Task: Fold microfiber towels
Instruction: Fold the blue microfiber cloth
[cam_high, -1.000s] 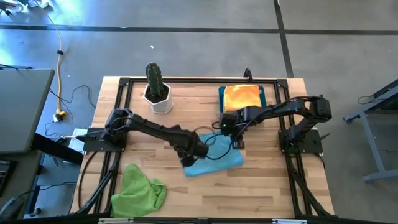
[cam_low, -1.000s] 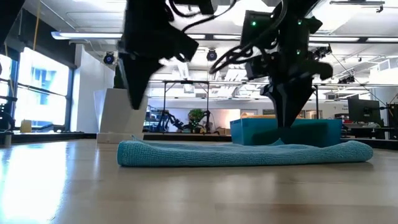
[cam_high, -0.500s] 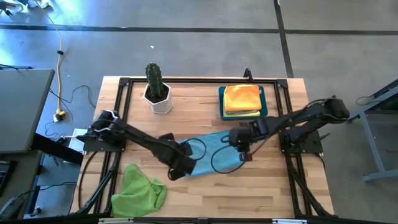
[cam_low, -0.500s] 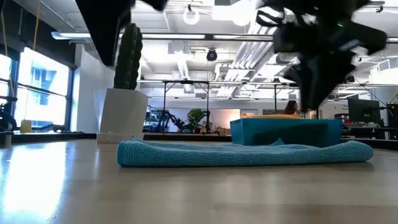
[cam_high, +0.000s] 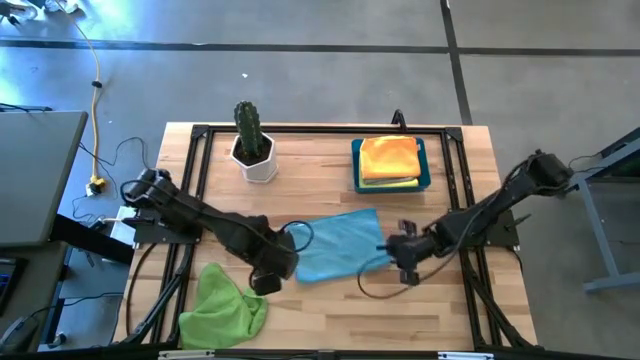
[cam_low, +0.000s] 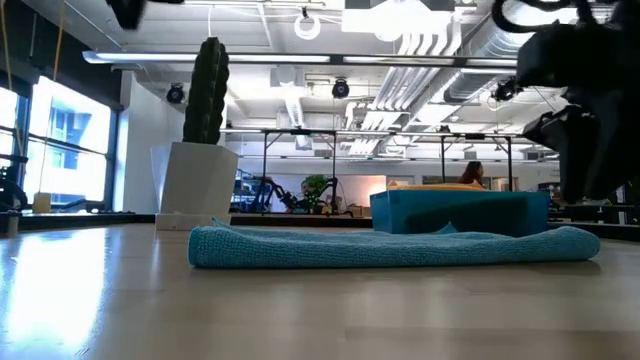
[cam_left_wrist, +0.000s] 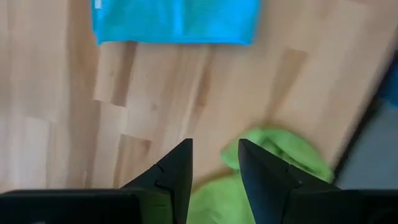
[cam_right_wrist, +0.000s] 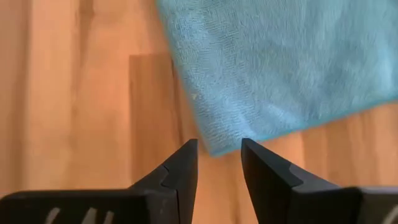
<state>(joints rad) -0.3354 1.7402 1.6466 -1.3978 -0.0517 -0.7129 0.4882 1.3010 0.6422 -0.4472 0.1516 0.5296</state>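
Note:
The light blue towel (cam_high: 338, 243) lies flat on the wooden table (cam_high: 330, 310), near its middle; it also shows in the low view (cam_low: 390, 246). My left gripper (cam_high: 264, 281) hovers off the towel's left end, its fingers (cam_left_wrist: 215, 163) a narrow gap apart and empty. My right gripper (cam_high: 398, 260) hovers at the towel's near right corner (cam_right_wrist: 214, 147), its fingers a narrow gap apart and above the corner. A lime green towel (cam_high: 226, 305) lies crumpled at the near left. Orange and yellow towels (cam_high: 388, 160) lie stacked in the blue bin (cam_high: 425, 168).
A cactus in a white pot (cam_high: 251, 143) stands at the far left. The blue bin stands at the far right, behind the towel in the low view (cam_low: 460, 210). Black frame rails (cam_high: 197, 170) run along the table's edges. Bare wood lies along the near edge.
The left gripper has risen, and the two grippers have drawn apart. The left has gone toward the near left, close to the green towel. The right has gone toward the near right, past the towel's corner. The towel has stayed flat in place.

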